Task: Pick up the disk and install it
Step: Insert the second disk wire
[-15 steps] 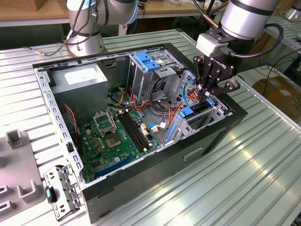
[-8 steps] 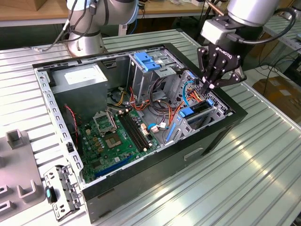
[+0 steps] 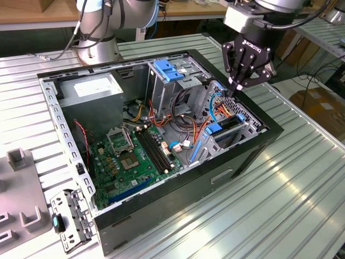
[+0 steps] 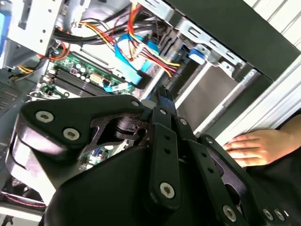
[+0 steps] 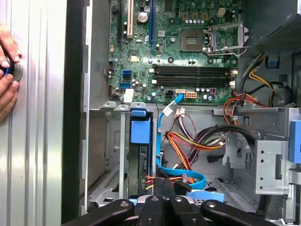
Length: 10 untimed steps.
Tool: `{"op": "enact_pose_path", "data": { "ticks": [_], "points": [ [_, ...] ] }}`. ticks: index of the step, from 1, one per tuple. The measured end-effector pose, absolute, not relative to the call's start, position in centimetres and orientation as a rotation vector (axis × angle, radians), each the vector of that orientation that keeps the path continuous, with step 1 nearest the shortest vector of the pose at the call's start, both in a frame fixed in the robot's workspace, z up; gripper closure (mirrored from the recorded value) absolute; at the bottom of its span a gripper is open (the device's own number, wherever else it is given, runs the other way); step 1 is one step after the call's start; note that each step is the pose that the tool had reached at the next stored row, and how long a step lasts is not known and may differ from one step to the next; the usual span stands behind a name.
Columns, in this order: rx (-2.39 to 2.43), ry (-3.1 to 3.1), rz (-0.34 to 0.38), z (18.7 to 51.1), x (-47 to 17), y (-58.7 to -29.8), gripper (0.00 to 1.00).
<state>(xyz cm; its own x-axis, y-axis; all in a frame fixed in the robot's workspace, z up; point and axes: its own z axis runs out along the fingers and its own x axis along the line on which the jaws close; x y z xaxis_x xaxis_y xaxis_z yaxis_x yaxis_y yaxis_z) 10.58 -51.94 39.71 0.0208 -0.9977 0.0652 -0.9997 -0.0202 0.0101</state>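
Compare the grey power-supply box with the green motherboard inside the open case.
The power-supply box is plain grey metal with a white sticker; the motherboard is green and studded with slots and sockets. The power-supply box stands as a closed block in a corner; the motherboard lies flat and bare on the case floor. Both sit inside the open black case.

counter (image 3: 302,178): ribbed bare metal, satin | computer case (image 3: 253,145): matt black | motherboard (image 3: 135,162): glossy green | gripper (image 3: 237,85): matt black
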Motion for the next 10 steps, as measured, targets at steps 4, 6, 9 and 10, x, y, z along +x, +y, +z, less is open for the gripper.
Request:
{"op": "enact_pose_path", "data": {
  "ticks": [4, 6, 9, 10],
  "points": [
    [2.204, -2.153, 0.058, 39.7, 10.7, -51.0, 0.89],
    [2.206, -2.148, 0.054, 39.7, 10.9, -50.6, 0.89],
    [2.207, -2.146, 0.054, 39.5, 10.9, -50.3, 0.89],
    [2.208, -2.145, 0.054, 39.5, 10.9, -50.3, 0.89]
  ]
}}
